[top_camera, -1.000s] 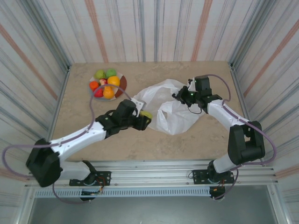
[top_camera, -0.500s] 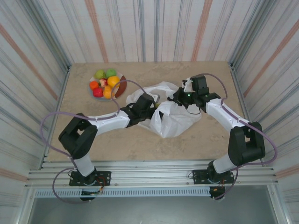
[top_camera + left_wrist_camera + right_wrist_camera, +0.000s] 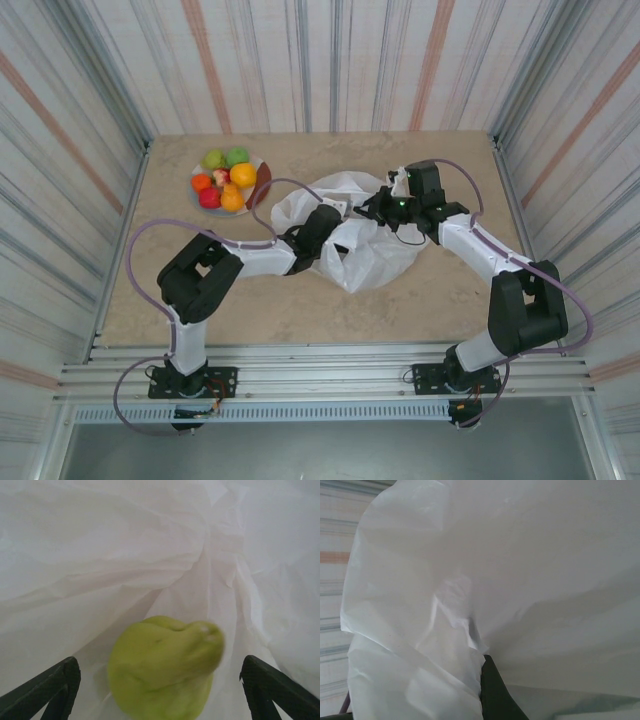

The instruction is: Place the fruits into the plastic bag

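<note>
Step in hand: my left gripper is inside the thin crinkled white plastic bag, fingers spread wide, a yellow-green pear-shaped fruit lying free between them against the film.
Right gripper: pinching a fold of the bag's rim, holding the mouth up.
Next move, I judge: draw my left arm out without snagging film, then reach for the plate.
Count: seven small round fruits on the round multicoloured plate, one in the bag; one bag, one plate.
</note>
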